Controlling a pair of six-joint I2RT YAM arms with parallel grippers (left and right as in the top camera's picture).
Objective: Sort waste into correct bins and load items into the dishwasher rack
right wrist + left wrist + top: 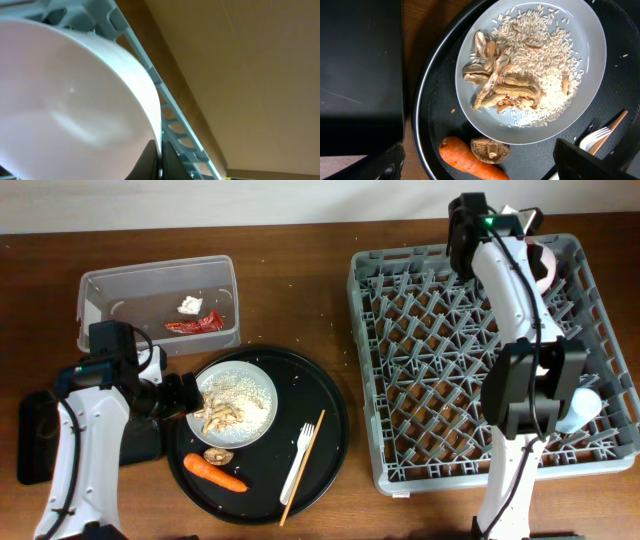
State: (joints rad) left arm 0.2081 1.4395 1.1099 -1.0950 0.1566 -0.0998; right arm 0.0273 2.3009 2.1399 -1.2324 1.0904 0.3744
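Both arms are built of rounded white links joined by black joint housings. On the left arm [75, 450] a boxy black module is mounted at one joint. Along the white shell of the right arm [508, 280] a thin black cable [529, 308] is run, a large black block is carried at mid-length, and a small green light [490, 222] is lit on the end housing. The fingers [587, 161] of the left tool [183, 393] are matte black, seemingly plastic.

A white plate [592, 50] lies flat just ahead of the spread left claw [185, 393], holding pale rice [545, 75] and peanut shells [507, 92]. An orange carrot [470, 162] and brown lump [490, 149] lie beneath the claw. The right claw [159, 159] pinches a white bowl [65, 100] on edge in the grey rack [362, 350].
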